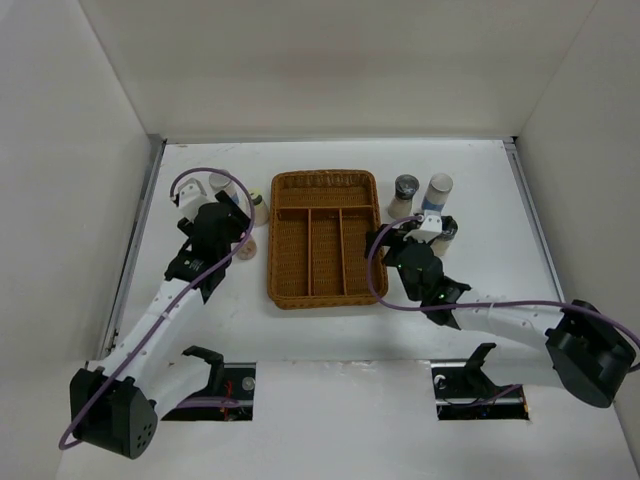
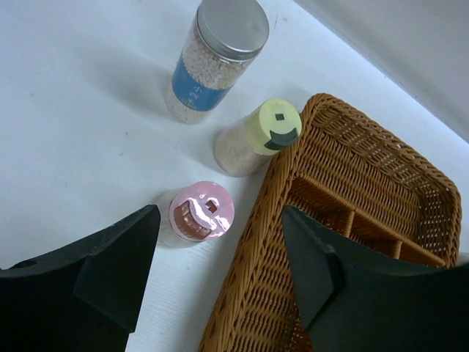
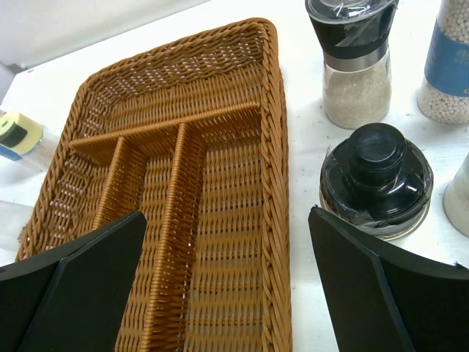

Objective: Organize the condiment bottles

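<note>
Left gripper: your left gripper (image 2: 220, 218) is released, its black fingers apart and clamping nothing. A small pink-capped jar (image 2: 199, 213) stands upright on the table under the gap, nearer the left finger, just left of the brown wicker divided tray (image 2: 253, 271).
Right gripper: your right gripper (image 3: 227, 216) is spread wide and grasps nothing. It hangs over the tray's right long rim, with a low black-lidded jar (image 3: 377, 180) just right of that rim, beside the right finger.
Left wrist view only: a yellow-capped jar (image 2: 260, 136) of beige grains sits right at the tray's far left corner; you cannot tell whether they touch. A grey-metal-capped jar (image 2: 223, 59) with a blue label stands beyond it, farther from the tray.
Right wrist view only: you see the tray's dividers, one cross compartment at the far end and three long ones. A black-capped grinder jar (image 3: 355, 62) and a blue-labelled jar (image 3: 451, 59) stand right of the tray's far right corner; a fourth jar is only a sliver at the edge.
Top view only: both arms (image 1: 150, 330) reach in from the near edge, one each side of the tray, trailing purple cables (image 1: 510, 303).
Surface: a white table (image 1: 480, 290); all the jars you can see stand on it, outside the tray.
Room: white panels (image 1: 300, 70) close in the left, right and far sides.
</note>
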Controlling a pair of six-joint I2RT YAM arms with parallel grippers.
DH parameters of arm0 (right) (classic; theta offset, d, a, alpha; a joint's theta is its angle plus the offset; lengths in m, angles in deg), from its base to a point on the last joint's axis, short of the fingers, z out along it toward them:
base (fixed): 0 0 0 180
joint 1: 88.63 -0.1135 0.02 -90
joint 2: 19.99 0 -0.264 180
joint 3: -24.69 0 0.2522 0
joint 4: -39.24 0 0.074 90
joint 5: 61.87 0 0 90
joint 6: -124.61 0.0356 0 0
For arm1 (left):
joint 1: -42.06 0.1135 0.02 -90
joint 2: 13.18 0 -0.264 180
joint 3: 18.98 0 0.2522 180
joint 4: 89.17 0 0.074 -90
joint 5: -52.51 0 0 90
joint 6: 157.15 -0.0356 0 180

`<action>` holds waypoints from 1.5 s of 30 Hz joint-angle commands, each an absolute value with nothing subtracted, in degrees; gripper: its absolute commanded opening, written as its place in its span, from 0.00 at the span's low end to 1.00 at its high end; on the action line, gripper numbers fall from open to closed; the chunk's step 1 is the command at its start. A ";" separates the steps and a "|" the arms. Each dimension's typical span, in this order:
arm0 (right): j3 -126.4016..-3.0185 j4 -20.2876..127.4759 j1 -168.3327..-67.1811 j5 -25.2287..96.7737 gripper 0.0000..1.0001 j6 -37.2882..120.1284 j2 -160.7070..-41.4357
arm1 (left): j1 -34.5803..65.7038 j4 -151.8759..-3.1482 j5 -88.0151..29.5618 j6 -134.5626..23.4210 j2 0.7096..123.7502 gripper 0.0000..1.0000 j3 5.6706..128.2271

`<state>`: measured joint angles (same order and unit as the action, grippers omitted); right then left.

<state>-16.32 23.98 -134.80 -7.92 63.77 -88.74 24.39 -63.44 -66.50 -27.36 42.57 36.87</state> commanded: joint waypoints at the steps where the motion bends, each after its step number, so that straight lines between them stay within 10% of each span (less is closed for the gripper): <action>1: -18.43 20.04 -135.08 -7.38 1.00 62.47 -89.60 | 24.79 -68.36 -65.44 -27.86 42.02 0.69 37.76; 13: -17.82 17.40 -135.52 -1.85 1.00 61.06 -91.27 | 28.92 -77.16 -72.28 -35.32 47.45 0.79 39.68; 16: -17.12 16.53 -135.52 0.79 0.47 60.79 -90.30 | 29.62 -77.87 -74.40 -38.23 52.82 0.82 42.58; 18: -17.20 17.05 -135.52 1.24 0.32 61.15 -90.13 | 29.72 -77.96 -74.40 -40.07 56.68 0.84 44.87; 28: -17.82 16.26 -136.05 2.82 0.87 60.27 -92.23 | 30.41 -79.28 -74.76 -44.91 67.93 0.87 53.30; 45: -18.96 16.96 -136.84 3.52 1.00 59.30 -93.82 | 32.26 -79.10 -70.18 -47.29 82.62 0.83 63.77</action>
